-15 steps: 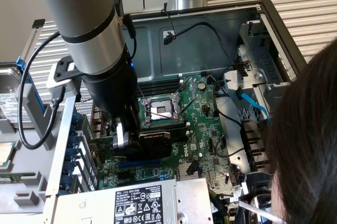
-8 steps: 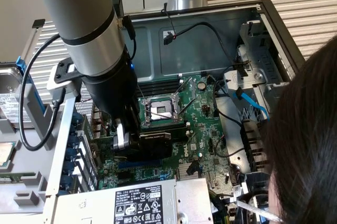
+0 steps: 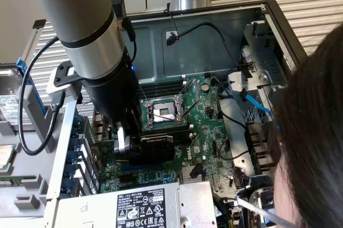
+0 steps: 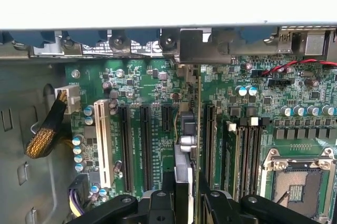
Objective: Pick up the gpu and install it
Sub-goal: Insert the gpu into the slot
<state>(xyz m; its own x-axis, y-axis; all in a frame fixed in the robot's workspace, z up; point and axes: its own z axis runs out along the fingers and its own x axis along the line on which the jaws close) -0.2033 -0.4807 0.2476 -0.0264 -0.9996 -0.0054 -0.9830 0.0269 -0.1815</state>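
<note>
Case (image 3: 289, 30): open tower lying on its side, grey steel walls, with the arm reaching down into it from the exterior view's left.
Motherboard (image 3: 206, 131): large green board on the case floor; bare CPU socket (image 3: 163, 113) near its middle, memory slots (image 4: 246, 153) beside the socket.
Power supply (image 3: 144, 206): silver box with a white label at the near edge of the case.
Person: dark hair at the exterior view's right edge, close to the case (a hand with a tool seems to sit low by the drive bay, hard to make out).
Gpu (image 3: 155, 147): black shroud just under the claw, hanging low over the expansion slots (image 4: 134, 145); in the wrist view the card runs edge-on, its bracket end (image 4: 197, 50) near the rear slot openings.
Gripper (image 3: 134, 145): jaws partly closed and pinching the gpu, one on each face of the card; the card's top edge sits between the fingers (image 4: 158, 205) and the card extends straight away from them toward the rear wall.
Seating: the card appears to stand over a long black slot, though whether its edge connector is in the slot I cannot tell.
Risk, misalignment: if the card edge sits beside the slot and not over it, a downward push would likely load the board or the connector.
Risk, bracket: the bracket end could catch on the rear frame and tilt the card.
Risk, bystander: the person is close to the arm's working space.
</note>
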